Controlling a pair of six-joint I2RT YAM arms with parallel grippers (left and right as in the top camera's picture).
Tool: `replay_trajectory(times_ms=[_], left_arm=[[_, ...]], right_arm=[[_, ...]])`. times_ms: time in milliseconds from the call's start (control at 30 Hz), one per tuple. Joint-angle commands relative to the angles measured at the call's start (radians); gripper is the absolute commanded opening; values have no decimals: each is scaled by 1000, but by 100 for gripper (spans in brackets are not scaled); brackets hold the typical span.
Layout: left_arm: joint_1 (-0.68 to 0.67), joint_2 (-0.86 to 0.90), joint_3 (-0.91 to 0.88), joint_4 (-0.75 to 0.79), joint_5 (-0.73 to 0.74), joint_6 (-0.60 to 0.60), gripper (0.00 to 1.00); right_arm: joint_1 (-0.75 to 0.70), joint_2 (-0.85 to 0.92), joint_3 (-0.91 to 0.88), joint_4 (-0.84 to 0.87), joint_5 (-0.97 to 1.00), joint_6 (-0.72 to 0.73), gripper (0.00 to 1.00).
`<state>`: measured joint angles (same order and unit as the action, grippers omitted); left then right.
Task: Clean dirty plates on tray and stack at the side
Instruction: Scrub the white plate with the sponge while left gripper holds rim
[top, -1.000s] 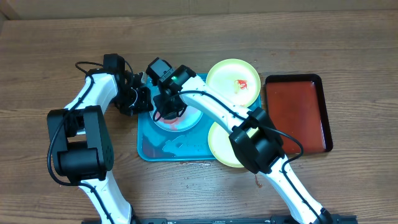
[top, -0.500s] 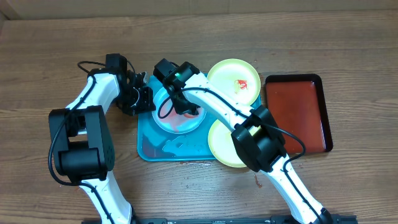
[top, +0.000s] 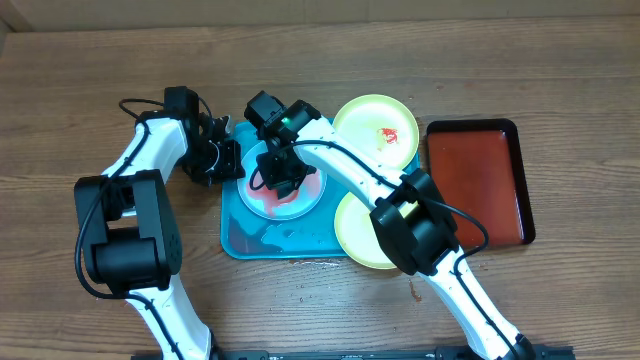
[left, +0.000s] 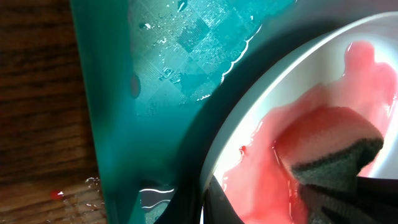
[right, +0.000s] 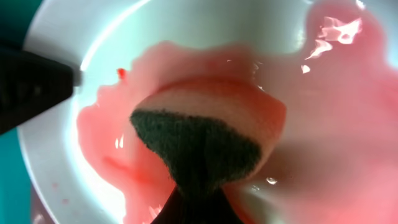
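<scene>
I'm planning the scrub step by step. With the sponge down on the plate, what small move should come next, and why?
Probably the right gripper should sweep the sponge sideways across the plate. Pink sauce water is smeared around the sponge on the pale centre, and the left gripper pinches the rim, so the plate looks steadied on the tray.

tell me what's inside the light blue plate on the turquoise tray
Watery pink-red sauce and a pink foam sponge with a dark green scouring face pressed into it. The floor of the light blue round plastic plate under the sponge is hidden.
</scene>
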<state>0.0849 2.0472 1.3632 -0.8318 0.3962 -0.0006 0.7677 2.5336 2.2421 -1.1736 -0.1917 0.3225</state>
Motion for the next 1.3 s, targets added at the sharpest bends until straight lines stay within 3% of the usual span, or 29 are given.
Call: replay_trajectory(times_ms=[0, 333, 867, 1000, 1267], left_arm=[[-6, 8, -1, 7, 20, 0, 4], [-6, 8, -1, 7, 20, 0, 4], [-6, 8, -1, 7, 19, 0, 4], [-6, 8, -1, 7, 19, 0, 4], [-6, 8, -1, 0, 19, 0, 4]], right_arm=[[16, 68, 2, 40, -143, 19, 4], [-36, 68, 5, 152, -226, 64, 4], [-158, 66, 143, -140, 269, 8, 4], [-145, 66, 140, -206, 236, 6, 4], [-103, 68, 61, -216, -34, -40, 4]])
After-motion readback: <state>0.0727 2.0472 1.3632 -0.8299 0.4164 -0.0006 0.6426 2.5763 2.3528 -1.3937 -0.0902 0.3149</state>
